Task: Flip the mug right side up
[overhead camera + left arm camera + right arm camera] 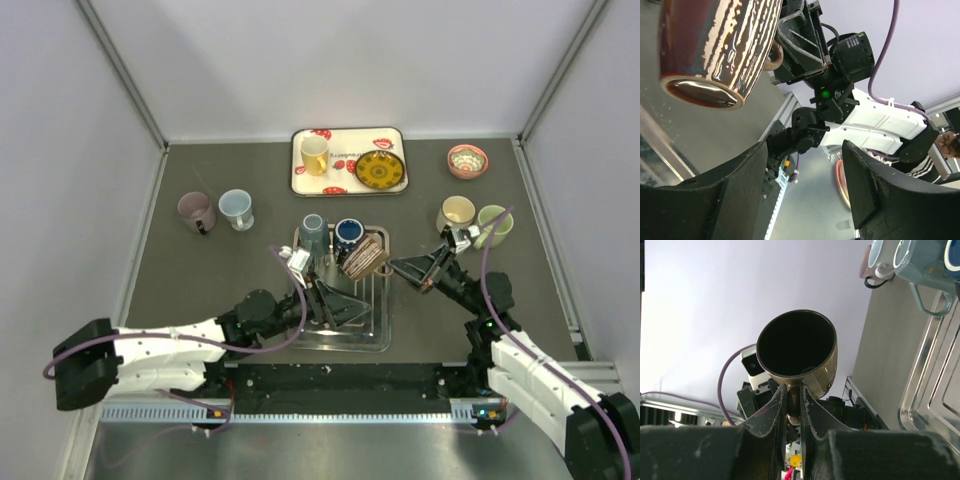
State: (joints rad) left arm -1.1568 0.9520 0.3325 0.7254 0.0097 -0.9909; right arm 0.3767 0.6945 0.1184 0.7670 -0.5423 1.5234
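Observation:
The mug (363, 255), brown with pale streaks, hangs tilted in the air over the metal dish rack (375, 335). My right gripper (397, 266) is shut on its handle. In the right wrist view the mug's dark mouth (796, 342) faces the camera, and the handle is pinched in the right gripper (794, 399). The left wrist view shows the mug (715, 45) at the upper left with its glossy base turned down. My left gripper (805, 195) is open with nothing between its fingers. It sits high over the rack (338, 305), below and left of the mug.
Two blue mugs (313, 232) (348, 232) stand at the rack's far end. A white tray (300, 185) at the back holds a yellow mug (315, 155) and a patterned plate (380, 170). More mugs stand left (197, 211) and right (457, 212), and a small bowl (467, 160) sits far right.

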